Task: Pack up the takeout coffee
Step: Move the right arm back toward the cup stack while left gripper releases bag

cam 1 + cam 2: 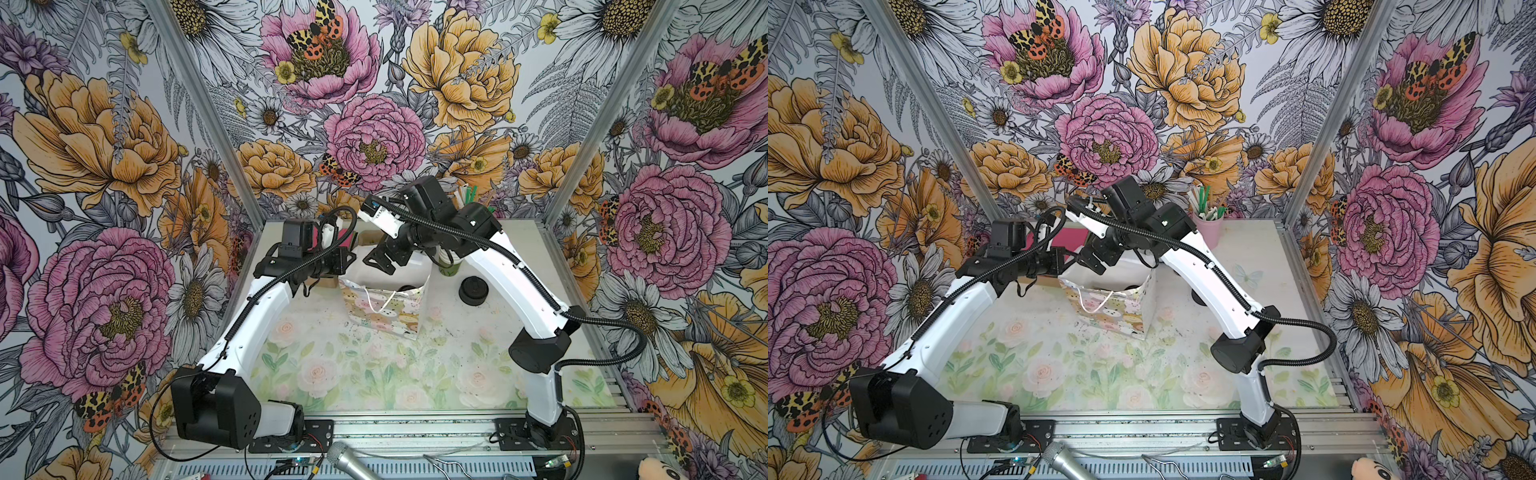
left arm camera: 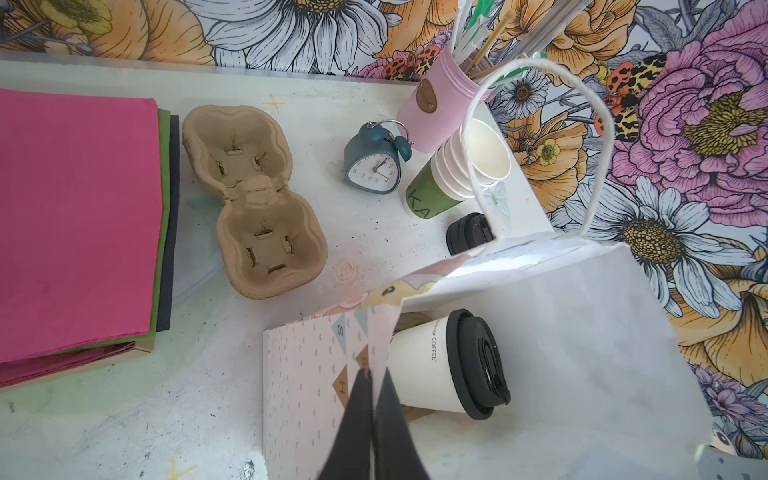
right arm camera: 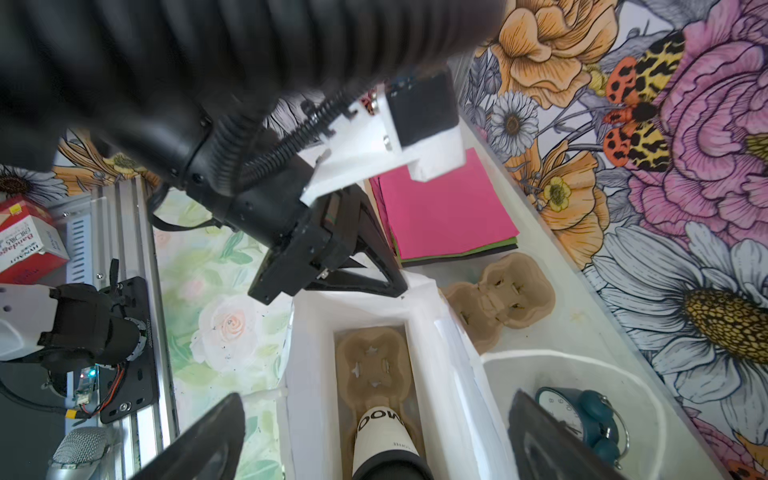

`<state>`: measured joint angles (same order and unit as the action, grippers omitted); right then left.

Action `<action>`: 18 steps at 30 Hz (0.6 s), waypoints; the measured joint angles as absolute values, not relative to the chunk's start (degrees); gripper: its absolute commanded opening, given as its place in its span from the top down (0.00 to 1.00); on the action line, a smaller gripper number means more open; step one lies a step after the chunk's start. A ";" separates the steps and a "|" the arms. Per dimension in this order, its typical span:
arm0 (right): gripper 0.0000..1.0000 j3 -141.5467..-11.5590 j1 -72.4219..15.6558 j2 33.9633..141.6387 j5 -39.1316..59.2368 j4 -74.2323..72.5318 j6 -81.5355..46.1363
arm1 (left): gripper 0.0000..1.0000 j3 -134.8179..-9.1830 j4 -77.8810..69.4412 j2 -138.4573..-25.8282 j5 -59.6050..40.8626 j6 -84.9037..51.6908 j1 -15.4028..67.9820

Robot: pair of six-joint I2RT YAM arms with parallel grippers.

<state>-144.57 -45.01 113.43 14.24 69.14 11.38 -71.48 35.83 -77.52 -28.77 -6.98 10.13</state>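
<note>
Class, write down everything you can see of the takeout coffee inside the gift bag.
The takeout coffee is a small white paper cup with dark lettering including COFFEE, closed by a black plastic lid. It stands inside the white-lined gift bag, its base seated in one well of a tan pulp carrier on the bag's floor. Nothing grips it.

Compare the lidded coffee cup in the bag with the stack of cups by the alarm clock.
The takeout coffee has a black lid; the stack of cups is open on top. The takeout coffee sits in a carrier inside the bag; the stack of cups stands on the table. The takeout coffee is one white cup; the stack of cups has a green bottom cup. Both are paper cups.
</note>
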 measured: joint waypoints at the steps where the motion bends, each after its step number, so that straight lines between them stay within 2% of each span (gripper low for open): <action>1: 0.00 -144.40 -44.60 112.27 14.20 68.42 11.20 | 0.68 -71.50 35.83 -77.52 -28.75 -6.87 10.17; 6: 0.00 -136.64 -42.24 103.74 12.29 62.46 9.93 | 0.46 -72.55 36.25 -77.45 -28.64 -6.96 10.28; 7: 0.00 -133.45 -41.60 101.36 11.66 60.42 9.50 | 0.38 -72.86 36.27 -77.34 -28.53 -7.05 10.28; 9: 0.01 -125.67 -40.27 96.29 10.13 55.46 8.32 | 0.34 -73.45 36.27 -76.95 -28.29 -7.11 10.28; 13: 0.04 -109.65 -36.03 86.78 5.65 45.10 4.64 | 0.17 -74.41 36.27 -75.00 -27.49 -7.01 10.26; 18: 0.13 -99.92 -29.43 81.45 -1.67 37.43 -0.93 | 0.07 -75.07 36.25 -71.72 -25.10 -7.07 10.26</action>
<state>-99.92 -29.43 81.45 -1.67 37.43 -0.93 -75.07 36.25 -71.72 -25.10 -7.07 10.26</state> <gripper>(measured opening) 0.908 0.905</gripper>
